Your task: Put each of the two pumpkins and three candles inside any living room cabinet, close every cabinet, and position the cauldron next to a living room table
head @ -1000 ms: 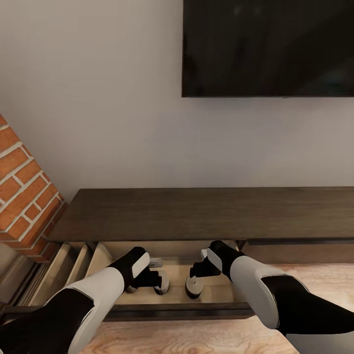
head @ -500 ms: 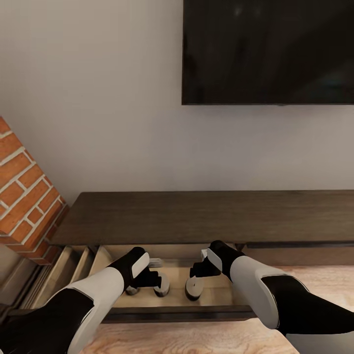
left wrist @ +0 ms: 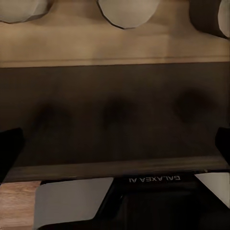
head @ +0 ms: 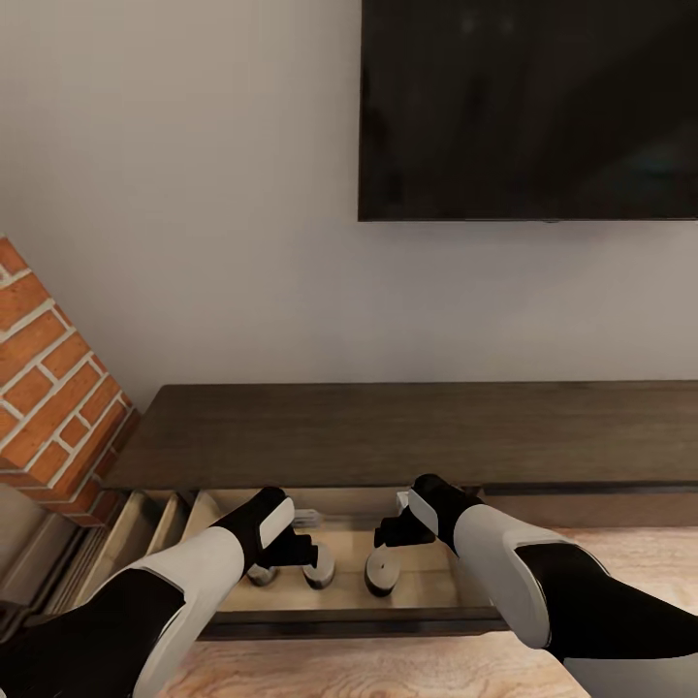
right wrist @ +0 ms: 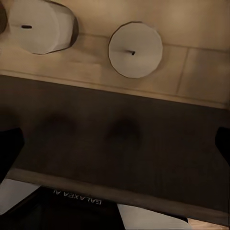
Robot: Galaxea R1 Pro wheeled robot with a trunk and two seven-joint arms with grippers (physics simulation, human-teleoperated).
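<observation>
The long dark brown cabinet (head: 407, 431) stands against the wall with a front compartment (head: 427, 582) open, showing a light wooden floor. Three beige candles stand upright inside it: one (head: 258, 576) partly behind my left gripper, one (head: 320, 566) beside it, one (head: 382, 572) under my right gripper. My left gripper (head: 291, 551) hovers open just above the left two. My right gripper (head: 393, 533) is open too. In the left wrist view the candles (left wrist: 127, 12) lie beyond the dark front panel (left wrist: 115, 115), between spread fingers (left wrist: 9, 153). The right wrist view shows two candles (right wrist: 135, 49) and spread fingers (right wrist: 9, 148).
A big black TV (head: 528, 107) hangs on the pale wall above the cabinet. A brick chimney corner (head: 48, 388) juts in at the left, with light wooden panels (head: 145, 528) beside the open compartment. Light wood floor (head: 388, 669) runs in front.
The view of the room has slid down a little, so the camera has moved. The arms and grippers keep their places in the picture, while the candles have slid down a little too.
</observation>
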